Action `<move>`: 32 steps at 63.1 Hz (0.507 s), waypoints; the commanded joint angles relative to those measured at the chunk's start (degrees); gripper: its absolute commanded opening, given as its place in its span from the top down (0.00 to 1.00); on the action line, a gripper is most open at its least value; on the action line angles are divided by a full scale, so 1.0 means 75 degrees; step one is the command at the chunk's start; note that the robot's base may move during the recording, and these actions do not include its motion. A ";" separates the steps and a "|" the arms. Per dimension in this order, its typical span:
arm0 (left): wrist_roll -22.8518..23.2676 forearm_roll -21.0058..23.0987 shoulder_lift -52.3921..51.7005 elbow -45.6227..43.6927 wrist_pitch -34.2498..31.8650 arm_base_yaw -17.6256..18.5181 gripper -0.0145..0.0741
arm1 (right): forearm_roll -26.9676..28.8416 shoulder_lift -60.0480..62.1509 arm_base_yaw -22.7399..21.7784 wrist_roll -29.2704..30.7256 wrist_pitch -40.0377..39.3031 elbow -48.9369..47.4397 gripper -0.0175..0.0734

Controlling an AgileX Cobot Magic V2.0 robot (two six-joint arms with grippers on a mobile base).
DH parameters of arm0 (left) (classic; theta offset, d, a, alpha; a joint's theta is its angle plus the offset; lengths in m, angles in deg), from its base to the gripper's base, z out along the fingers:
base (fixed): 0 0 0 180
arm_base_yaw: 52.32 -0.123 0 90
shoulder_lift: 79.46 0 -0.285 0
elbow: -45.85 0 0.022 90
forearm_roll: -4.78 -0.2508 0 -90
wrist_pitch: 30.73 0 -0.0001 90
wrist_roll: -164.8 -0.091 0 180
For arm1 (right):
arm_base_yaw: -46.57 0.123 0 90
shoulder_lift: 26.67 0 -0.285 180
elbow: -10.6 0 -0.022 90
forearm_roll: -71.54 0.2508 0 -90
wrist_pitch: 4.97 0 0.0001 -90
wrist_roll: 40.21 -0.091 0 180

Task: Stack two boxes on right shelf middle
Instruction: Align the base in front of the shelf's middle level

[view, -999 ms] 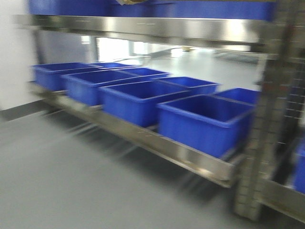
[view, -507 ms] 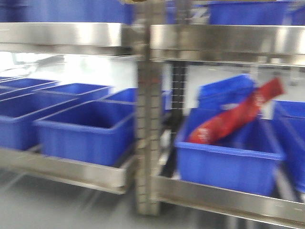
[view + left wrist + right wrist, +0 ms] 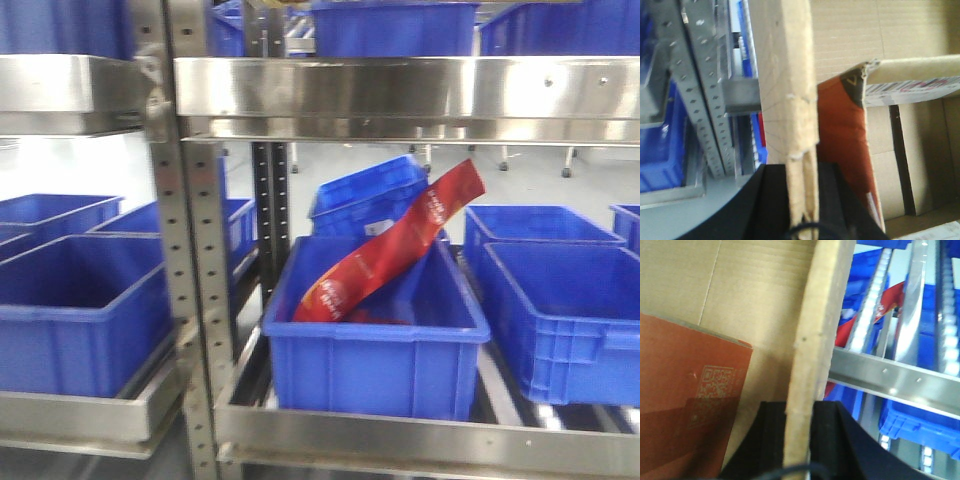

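1. Left gripper (image 3: 801, 172): I see its 2 black fingers (image 3: 774, 200) pressed against both faces of 1 upright wall of the tall box (image 3: 787, 75). The wall edge stands between them with no gap on either side.

2. Right gripper (image 3: 801, 410): its 2 black fingers (image 3: 771, 440) are clamped the same way on another wall of the tall box (image 3: 815, 330).

3. Tall box contents: an orange-red sheet (image 3: 687, 405) with a printed QR code lies against the inner face. In the left wrist view, a cardboard piece (image 3: 915, 75) with a barcode label strip crosses the inside. I cannot tell whether it is the second box.

4. Tall box position: it is held between the 2 grippers, in front of the rack. Both wrist views show rack parts beyond its walls. The front view shows only a thin strip of the box at its top edge.

5. Right shelf (image 3: 420, 90): its shiny steel rim runs to the right of the grey perforated upright (image 3: 195, 300). Blue bins (image 3: 395, 25) stand on this level.

6. Level below: a blue bin (image 3: 365, 365) holds a red packet (image 3: 385, 255), which leans tilted from the bin's left front to above its rear rim.
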 commanded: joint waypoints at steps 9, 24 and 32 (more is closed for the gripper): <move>0.0005 -0.0157 -0.0092 -0.0107 -0.0286 -0.0037 0.96 | -0.0240 0.0106 -0.0037 0.0075 -0.0366 -0.0070 0.97; 0.0005 -0.0157 -0.0092 -0.0107 -0.0286 -0.0037 0.96 | -0.0223 0.0106 -0.0037 0.0075 -0.0366 -0.0070 0.97; 0.0005 -0.0157 -0.0092 -0.0107 -0.0286 -0.0037 0.96 | -0.0223 0.0106 -0.0037 0.0075 -0.0366 -0.0070 0.97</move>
